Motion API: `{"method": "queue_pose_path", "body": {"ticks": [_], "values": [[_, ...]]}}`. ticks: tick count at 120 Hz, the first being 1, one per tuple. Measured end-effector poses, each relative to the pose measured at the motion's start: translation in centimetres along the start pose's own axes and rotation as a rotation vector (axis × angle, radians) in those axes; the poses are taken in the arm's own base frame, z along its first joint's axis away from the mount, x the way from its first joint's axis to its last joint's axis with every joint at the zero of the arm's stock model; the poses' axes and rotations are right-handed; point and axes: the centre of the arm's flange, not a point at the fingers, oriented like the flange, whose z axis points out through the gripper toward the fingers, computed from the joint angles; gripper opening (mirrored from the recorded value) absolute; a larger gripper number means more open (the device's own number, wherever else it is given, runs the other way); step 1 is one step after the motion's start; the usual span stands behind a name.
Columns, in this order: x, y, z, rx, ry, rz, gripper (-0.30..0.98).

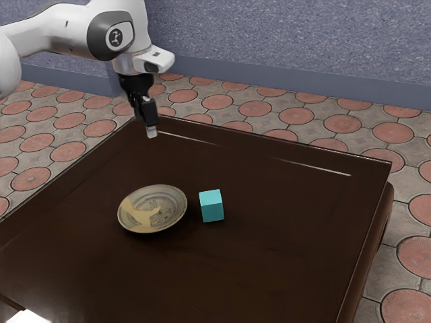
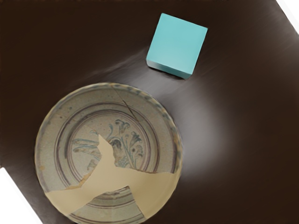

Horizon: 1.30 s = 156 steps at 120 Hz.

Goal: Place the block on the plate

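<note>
Block (image 1: 211, 206), turquoise, is seen in the exterior view resting on the dark table (image 1: 283, 269), at three o'clock from the plate (image 1: 152, 210), near it but apart. Its far sides and underside are hidden. The gripper (image 1: 151, 131) is held above the table, shown at about twelve o'clock from the plate and well apart from both things. Whether it is released or clenched cannot be told, as it is shown nearly edge-on. The white arm (image 1: 77, 33) is cut off by the picture's edge at ten o'clock, and the table's near part is cut off at six o'clock. A bright white shape (image 1: 28, 317) at seven o'clock is also cropped and cannot be made out.

In the wrist view, if the plate's pale patch is taken as six o'clock, the block is placed at one o'clock, just outside the rim, with bare table between. A crack (image 2: 124, 102) is found near twelve o'clock on the same dial. The rim beyond the pale patch is partly cut off. Blue flower motifs (image 2: 124, 137) are interrupted by the patch.
</note>
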Motion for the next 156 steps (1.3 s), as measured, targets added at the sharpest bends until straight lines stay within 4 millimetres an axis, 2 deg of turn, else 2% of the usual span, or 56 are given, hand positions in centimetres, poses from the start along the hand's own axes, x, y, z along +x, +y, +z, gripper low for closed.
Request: {"method": "queue_pose_path", "body": {"ticks": [20, 28, 32, 51, 59, 70, 97, 113, 156], "values": [[0.2, 0.0, 0.3, 0.0, -0.002, 0.085, 0.69], [1.3, 0.4, 1.9, -0.01, -0.025, 0.128, 0.69], [2.5, 0.8, 2.7, -0.012, -0.034, 0.156, 0.69], [7.7, 1.7, 8.6, -0.019, -0.074, 0.273, 0.69], [9.2, 1.7, 11.7, -0.024, -0.079, 0.307, 0.69], [10.4, 1.7, 15.1, -0.046, -0.068, 0.332, 0.69], [12.1, 3.7, 20.4, -0.098, -0.025, 0.367, 0.69], [13.0, 3.5, 23.2, -0.072, -0.037, 0.392, 0.69], [13.9, 2.8, 28.4, -0.056, -0.017, 0.404, 0.69]]}}
